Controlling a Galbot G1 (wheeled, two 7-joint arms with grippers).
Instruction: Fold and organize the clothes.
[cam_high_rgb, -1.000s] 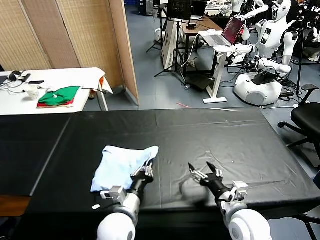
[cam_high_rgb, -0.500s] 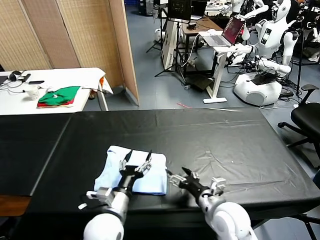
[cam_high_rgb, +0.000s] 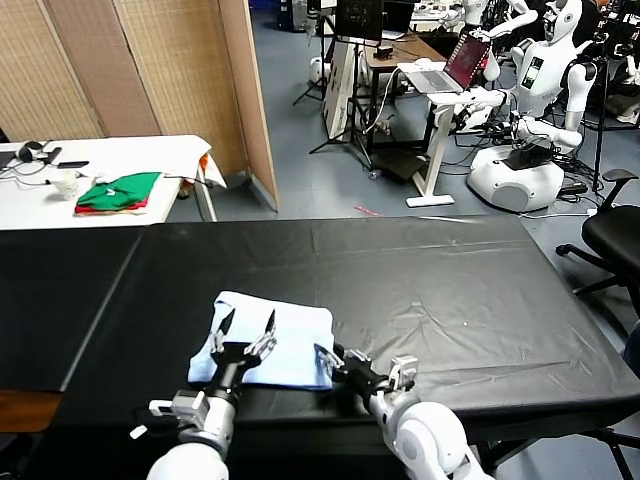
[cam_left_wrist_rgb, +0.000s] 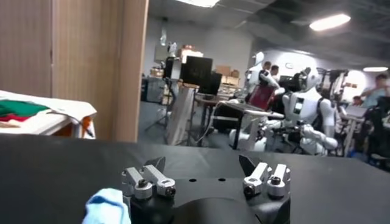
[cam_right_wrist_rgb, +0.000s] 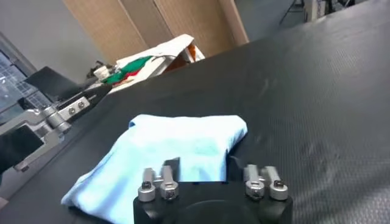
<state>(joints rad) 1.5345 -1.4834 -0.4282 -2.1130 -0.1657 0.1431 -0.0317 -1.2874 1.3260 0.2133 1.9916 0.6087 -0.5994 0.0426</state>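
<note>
Lying folded on the black table (cam_high_rgb: 450, 280), the pale blue T-shirt (cam_high_rgb: 285, 340) sits near the robot's edge, a rough rectangle with rounded, slightly puffed corners; the fabric is thin and creased on top.

Left gripper (cam_high_rgb: 243, 333) — hovering above the shirt's left half, fingers spread wide and holding nothing; the shirt lies directly under and just ahead of it; in the left wrist view the same gripper (cam_left_wrist_rgb: 206, 178) shows both fingertips apart, with a small bulge of blue cloth (cam_left_wrist_rgb: 106, 207) beside one finger, not between them.

Right gripper (cam_high_rgb: 330, 358) — at the shirt's near right corner, low over the table; its fingers (cam_right_wrist_rgb: 163, 181) stand partly apart in the right wrist view, the shirt (cam_right_wrist_rgb: 164, 152) spread out just beyond the tips; whether the tips have hold of the hem I cannot tell, as the gripper's body hides the nearest edge; the right gripper (cam_right_wrist_rgb: 207, 178) points across the shirt towards the left arm, part of which shows beyond the cloth.

Surroundings: beyond the left gripper, well apart from the shirt, a white side table (cam_high_rgb: 110, 165) carries folded green-and-red garments (cam_high_rgb: 118, 192); woven screens (cam_high_rgb: 130, 70) stand behind it; far beyond the right gripper, white robots (cam_high_rgb: 530, 110) and a laptop (cam_high_rgb: 450, 65) on a stand.
</note>
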